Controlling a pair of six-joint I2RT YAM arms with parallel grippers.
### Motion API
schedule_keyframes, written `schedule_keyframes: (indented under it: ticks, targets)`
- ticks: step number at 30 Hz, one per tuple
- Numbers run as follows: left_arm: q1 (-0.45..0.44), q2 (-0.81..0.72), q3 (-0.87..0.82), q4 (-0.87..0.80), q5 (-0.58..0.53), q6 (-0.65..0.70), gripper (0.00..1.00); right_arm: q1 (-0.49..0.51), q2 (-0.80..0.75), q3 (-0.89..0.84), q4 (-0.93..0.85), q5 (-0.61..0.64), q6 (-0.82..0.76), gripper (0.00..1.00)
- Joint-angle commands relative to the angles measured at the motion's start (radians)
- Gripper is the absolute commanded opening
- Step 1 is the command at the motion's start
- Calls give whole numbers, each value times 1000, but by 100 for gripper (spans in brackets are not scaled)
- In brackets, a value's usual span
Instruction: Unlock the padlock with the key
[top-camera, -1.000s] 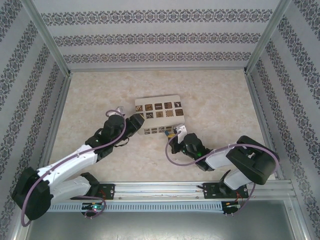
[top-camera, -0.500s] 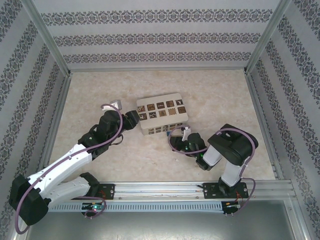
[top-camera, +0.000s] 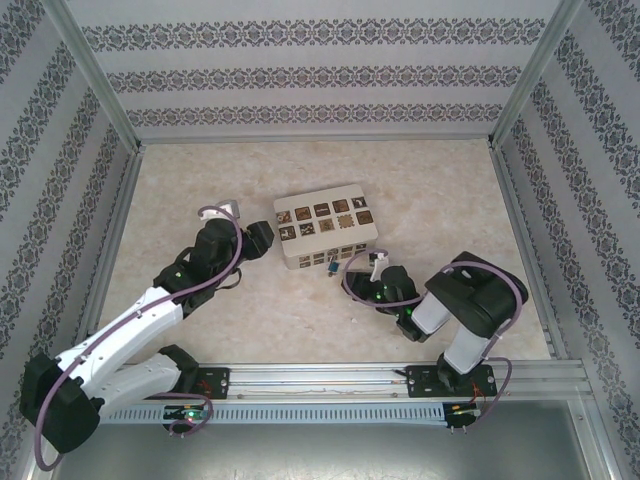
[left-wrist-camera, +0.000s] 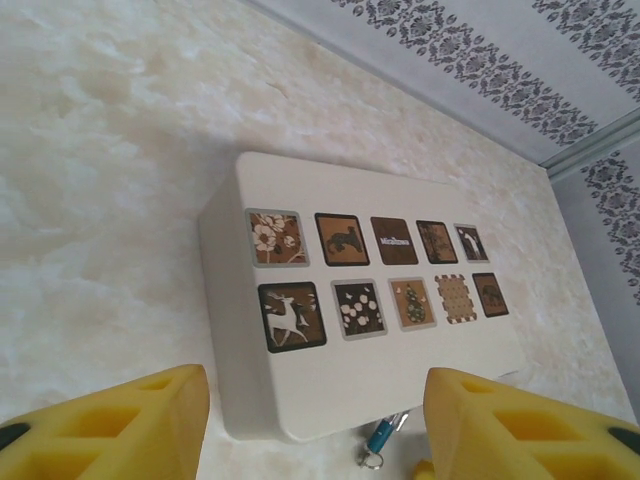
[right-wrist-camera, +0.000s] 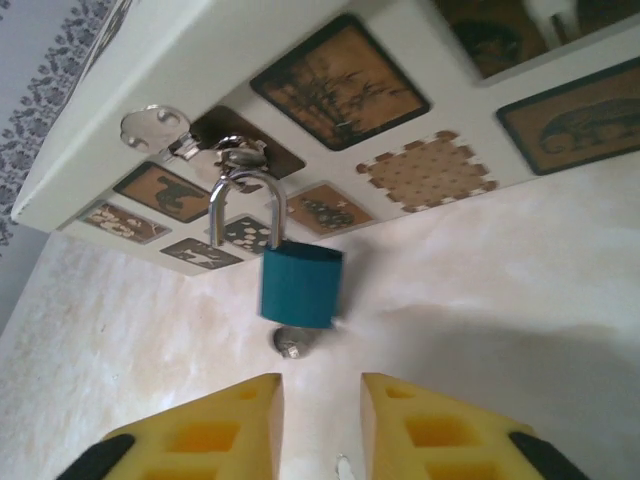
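The padlock (right-wrist-camera: 300, 285), a teal body on a silver shackle, hangs from a hasp (right-wrist-camera: 155, 128) on the front of the cream box (top-camera: 325, 232). The key (right-wrist-camera: 293, 342) pokes out of the bottom of the padlock body. My right gripper (right-wrist-camera: 320, 385) sits just below the key, its yellow fingers (right-wrist-camera: 200, 430) slightly apart and touching nothing. In the top view the right gripper (top-camera: 355, 270) is right beside the padlock (top-camera: 331, 268). My left gripper (left-wrist-camera: 315, 385) stands open at the box's left end (left-wrist-camera: 230, 330), apart from it. The padlock (left-wrist-camera: 381, 436) dangles near the right gripper's fingers.
The box (left-wrist-camera: 370, 300) has rows of dark patterned squares on top and lies mid-table on the marble surface (top-camera: 430, 190). Patterned walls and metal frame posts (top-camera: 95, 95) close in the table on three sides.
My right gripper has opened off the key and backed away slightly, leaving it in the padlock. The left gripper has drawn back left from the box and opened wider.
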Motion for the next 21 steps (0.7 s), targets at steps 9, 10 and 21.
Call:
schedule_keyframes:
  ticks: [9,10,21]
  targets:
    - [114,87,85,-30,202,90,70,-63,-375,27,-437,50,-121,68]
    - [123,105,87,-21,225,93,71,-67,-412,36,-482,56,-123,75]
    - [197,323,107,153,425,-9,75,-177,-448,117,-580,-234,-1,98]
